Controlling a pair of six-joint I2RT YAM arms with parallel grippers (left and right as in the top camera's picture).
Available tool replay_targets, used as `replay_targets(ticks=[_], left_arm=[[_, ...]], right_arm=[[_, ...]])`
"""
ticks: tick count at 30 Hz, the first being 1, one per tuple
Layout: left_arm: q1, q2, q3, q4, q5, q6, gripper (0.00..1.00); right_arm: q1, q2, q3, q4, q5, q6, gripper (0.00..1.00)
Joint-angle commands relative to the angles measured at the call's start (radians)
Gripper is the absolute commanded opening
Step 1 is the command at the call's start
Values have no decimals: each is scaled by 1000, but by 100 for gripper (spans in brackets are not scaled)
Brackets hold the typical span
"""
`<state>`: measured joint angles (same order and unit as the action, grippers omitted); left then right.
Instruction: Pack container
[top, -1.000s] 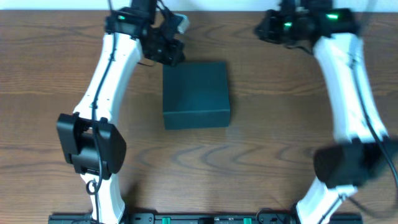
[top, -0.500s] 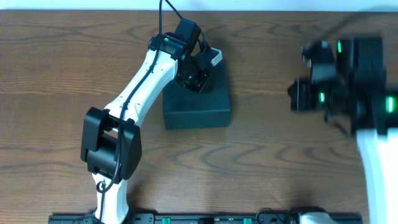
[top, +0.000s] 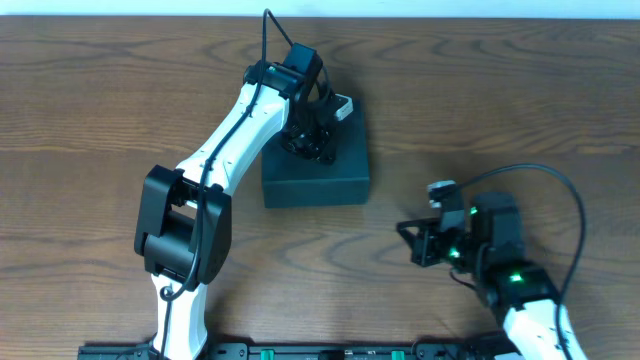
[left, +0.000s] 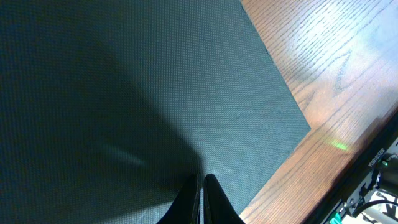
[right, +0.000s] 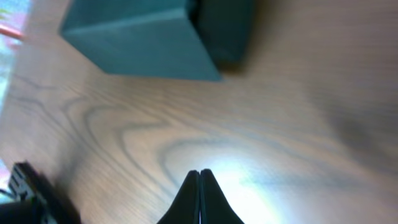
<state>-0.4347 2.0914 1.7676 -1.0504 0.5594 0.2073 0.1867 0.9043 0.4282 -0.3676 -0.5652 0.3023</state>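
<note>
The container (top: 335, 172) sits lid-down-closed on the surface (top: 90, 120), midway across and nearer the far edge. The left end effector (left: 203, 182) is clenched on nothing, its tips over the container's lid. The right end effector (right: 199, 175), also clenched and empty, hangs above bare wood toward the near right corner.

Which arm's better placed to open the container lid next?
Left, likely. The left gripper hangs right over the container, jaws shut, with the teal surface filling its wrist view. The right gripper, jaws shut too, sits over bare table, apart from the container and nearer the robot's base.
</note>
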Motion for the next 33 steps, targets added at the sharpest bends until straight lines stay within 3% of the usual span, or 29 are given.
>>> replay_targets(ticks=[1, 4, 10, 17, 25, 33], left_arm=[[-3, 19, -36, -12, -17, 11, 6], [-3, 21, -53, -15, -17, 11, 6], [-3, 21, -59, -18, -17, 10, 6], [-3, 21, -59, -23, -16, 10, 6], [-3, 21, -59, -23, -10, 10, 6], [-3, 21, -59, -27, 8, 10, 6]], right_arm=[[83, 33, -87, 188, -37, 135, 1], [172, 105, -147, 427, 18, 253, 1], [348, 313, -155, 693, 174, 326, 2], [450, 574, -153, 1021, 452, 465, 1], [468, 711, -109, 1094, 663, 600, 2], [468, 771, -6, 1093, 674, 610, 1]])
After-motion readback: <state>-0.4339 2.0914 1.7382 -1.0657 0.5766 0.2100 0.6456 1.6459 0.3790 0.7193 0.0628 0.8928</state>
